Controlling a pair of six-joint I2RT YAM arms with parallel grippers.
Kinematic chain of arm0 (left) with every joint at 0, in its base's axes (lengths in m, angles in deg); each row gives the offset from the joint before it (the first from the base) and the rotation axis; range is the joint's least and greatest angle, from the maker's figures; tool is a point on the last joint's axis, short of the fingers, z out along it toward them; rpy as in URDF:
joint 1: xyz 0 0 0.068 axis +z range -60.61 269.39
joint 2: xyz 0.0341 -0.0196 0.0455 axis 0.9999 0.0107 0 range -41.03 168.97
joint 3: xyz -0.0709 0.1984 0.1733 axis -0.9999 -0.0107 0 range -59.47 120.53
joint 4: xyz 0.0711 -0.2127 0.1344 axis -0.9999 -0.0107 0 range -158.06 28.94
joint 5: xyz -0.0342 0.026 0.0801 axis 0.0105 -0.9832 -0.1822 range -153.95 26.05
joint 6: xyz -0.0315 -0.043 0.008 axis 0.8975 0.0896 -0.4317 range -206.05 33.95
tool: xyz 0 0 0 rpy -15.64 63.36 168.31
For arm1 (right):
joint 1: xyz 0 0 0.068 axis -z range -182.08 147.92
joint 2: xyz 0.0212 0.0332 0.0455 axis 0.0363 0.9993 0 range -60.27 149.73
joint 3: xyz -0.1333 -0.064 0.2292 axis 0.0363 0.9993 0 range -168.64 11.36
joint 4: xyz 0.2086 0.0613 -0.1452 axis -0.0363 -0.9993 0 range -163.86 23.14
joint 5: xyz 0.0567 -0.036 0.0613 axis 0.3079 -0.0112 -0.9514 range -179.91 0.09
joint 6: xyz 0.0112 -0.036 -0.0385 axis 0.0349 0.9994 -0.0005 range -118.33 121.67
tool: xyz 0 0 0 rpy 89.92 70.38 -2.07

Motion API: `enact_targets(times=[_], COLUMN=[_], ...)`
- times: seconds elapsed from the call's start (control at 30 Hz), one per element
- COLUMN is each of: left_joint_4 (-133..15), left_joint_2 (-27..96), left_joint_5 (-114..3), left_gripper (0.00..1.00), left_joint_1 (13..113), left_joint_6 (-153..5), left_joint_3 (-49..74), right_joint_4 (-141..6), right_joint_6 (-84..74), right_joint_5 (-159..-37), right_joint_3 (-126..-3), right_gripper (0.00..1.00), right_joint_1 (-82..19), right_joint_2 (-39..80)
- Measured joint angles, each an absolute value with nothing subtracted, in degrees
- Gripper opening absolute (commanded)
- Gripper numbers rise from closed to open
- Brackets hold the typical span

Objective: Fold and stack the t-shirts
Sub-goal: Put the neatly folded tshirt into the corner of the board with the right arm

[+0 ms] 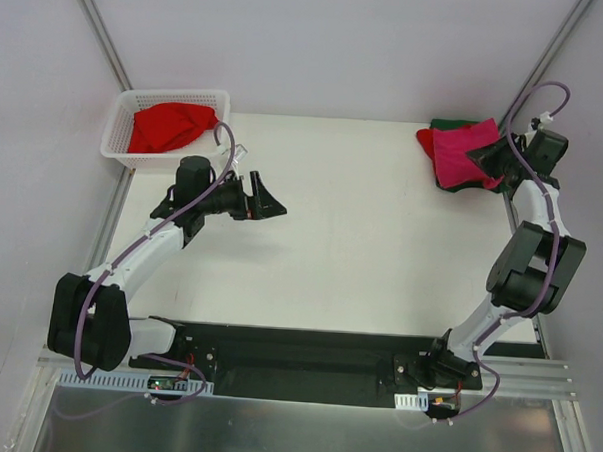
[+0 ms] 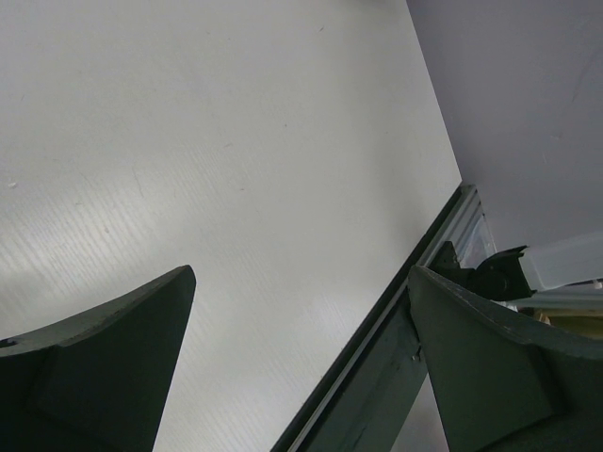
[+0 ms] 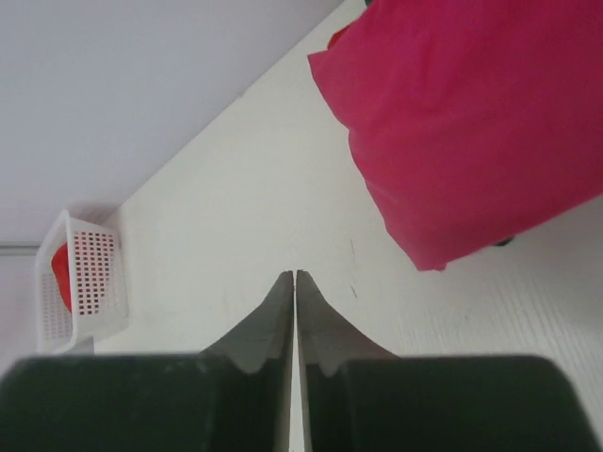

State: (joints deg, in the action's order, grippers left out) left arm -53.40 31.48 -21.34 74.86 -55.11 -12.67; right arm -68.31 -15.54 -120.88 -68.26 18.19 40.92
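Note:
A folded magenta-pink t-shirt (image 1: pixel 455 158) (image 3: pixel 471 122) tops a stack at the table's far right corner. A red edge (image 1: pixel 425 141) and a dark green shirt (image 1: pixel 451 123) show beneath it. Another red t-shirt (image 1: pixel 171 128) (image 3: pixel 60 275) lies crumpled in the white basket (image 1: pixel 118 130) (image 3: pixel 89 282). My right gripper (image 1: pixel 482 154) (image 3: pixel 295 273) is shut with nothing between its fingers, its tips above the pink shirt. Over the left half of the table my left gripper (image 1: pixel 271 197) (image 2: pixel 301 271) hangs open and empty.
The basket stands at the far left corner, partly over the table's edge. A black base plate (image 1: pixel 296 361) runs along the near edge between the arm bases. The left wrist view shows the table's metal edge rail (image 2: pixel 377 377). Walls close in on both sides.

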Motion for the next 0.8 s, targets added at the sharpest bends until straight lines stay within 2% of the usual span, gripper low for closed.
enact_targets(times=[0.1, 0.27, 0.6, 0.8], left_joint_4=[-52.9, -51.7, -49.8, -49.3], left_joint_2=[31.6, 33.0, 35.9, 37.3], left_joint_5=[-20.8, -20.4, -19.2, -19.0], left_gripper=[0.87, 0.88, 0.88, 0.88], left_joint_1=[74.9, 74.9, 74.9, 74.9], left_joint_6=[-54.9, -54.2, -53.5, -53.4], left_joint_3=[-12.7, -12.7, -12.7, -12.7], right_joint_4=[-63.4, -54.1, -17.2, -8.5], right_joint_6=[-19.1, -27.1, -56.2, -63.9], right_joint_5=[-123.9, -130.0, -140.1, -142.8], right_joint_3=[-68.3, -68.3, -70.1, -73.4], right_gripper=[0.01, 0.01, 0.01, 0.01], right_joint_1=[19.0, 21.1, 25.0, 25.0], right_joint_2=[43.5, 50.2, 66.9, 73.3])
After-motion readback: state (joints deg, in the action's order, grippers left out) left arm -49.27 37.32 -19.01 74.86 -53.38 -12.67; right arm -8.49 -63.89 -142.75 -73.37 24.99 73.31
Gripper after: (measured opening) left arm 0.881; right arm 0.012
